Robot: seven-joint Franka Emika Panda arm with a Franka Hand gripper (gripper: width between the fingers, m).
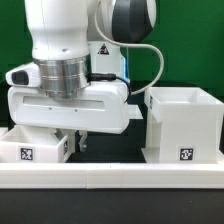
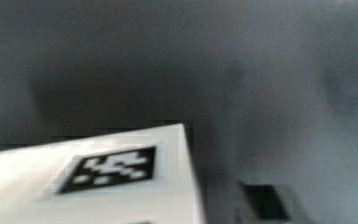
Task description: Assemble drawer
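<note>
White two-finger gripper point(image 1: 79, 141) hangs low, astride the right wall of the shallow white plastic tray point(image 1: 30, 147) with a black-and-white square tag, at the exterior view's left. Its fingers are slightly open. The large white cube-shaped housing point(image 1: 186, 120) stands apart at the right. The wrist view is blurred and shows only a tagged tray corner point(image 2: 105, 170).

gripper point(image 1: 78, 141) astride tray's right wall
</note>
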